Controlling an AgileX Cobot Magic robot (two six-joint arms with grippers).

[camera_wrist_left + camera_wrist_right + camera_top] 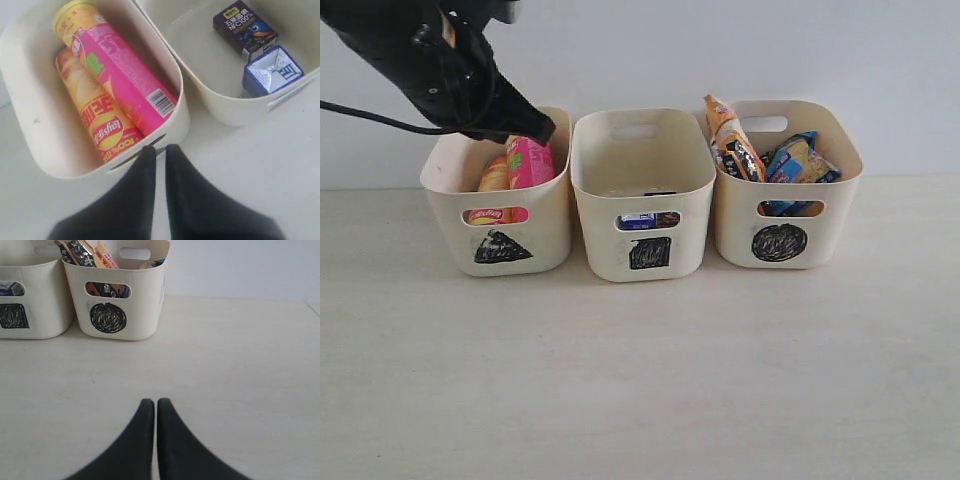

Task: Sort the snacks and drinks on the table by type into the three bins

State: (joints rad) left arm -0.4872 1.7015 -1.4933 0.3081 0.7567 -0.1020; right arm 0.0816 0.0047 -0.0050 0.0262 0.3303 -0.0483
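Three cream bins stand in a row on the table point(640, 380). In the triangle bin point(450, 215) lie the pink tube point(125, 75) and the yellow tube point(95, 110). The square bin point(600, 230) holds the purple carton point(245, 27) and the blue-white carton point(272, 72). The circle bin point(735, 225) holds the orange-black packet point(732, 140) and the blue-white packet point(798, 160). My left gripper point(160, 148) hangs shut and empty over the triangle bin's front rim. My right gripper point(152, 401) is shut and empty above bare table, in front of the circle bin point(145, 300).
A pale wall rises right behind the bins. The left arm point(430, 60) and its cable reach in from the upper left of the exterior view. The right arm does not show in that view.
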